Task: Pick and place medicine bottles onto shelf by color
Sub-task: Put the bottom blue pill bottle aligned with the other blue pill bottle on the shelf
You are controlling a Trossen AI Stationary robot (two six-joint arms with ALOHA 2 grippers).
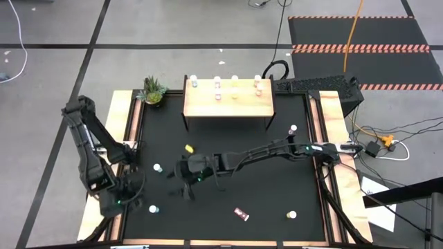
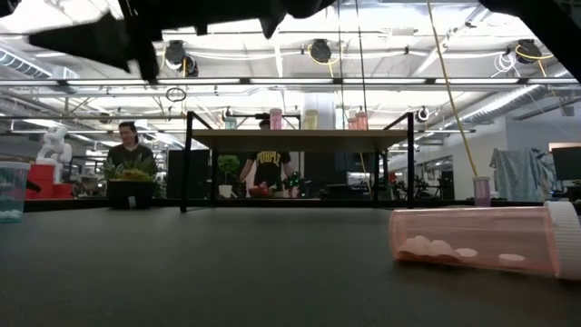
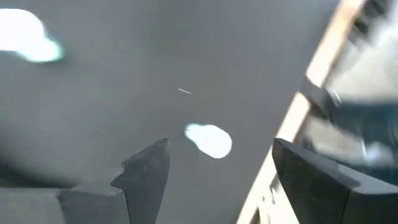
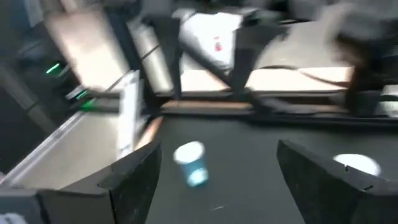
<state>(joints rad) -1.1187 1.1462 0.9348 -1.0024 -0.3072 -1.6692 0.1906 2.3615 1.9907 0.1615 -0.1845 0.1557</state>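
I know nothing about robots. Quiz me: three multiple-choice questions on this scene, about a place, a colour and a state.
1. Where is the potted plant?
A) on top of the shelf
B) on the table beside the shelf
C) in a claw

2. What colour is the bottle lying on its side near the low camera?
A) pink
B) green
C) black

3. How is the right claw?
A) open, empty
B) shut on a bottle
C) out of sight

Answers:
1 B, the plant stands on the table next to the shelf.
2 A, its see-through body is pink.
3 A, its fingers stand apart and hold nothing.
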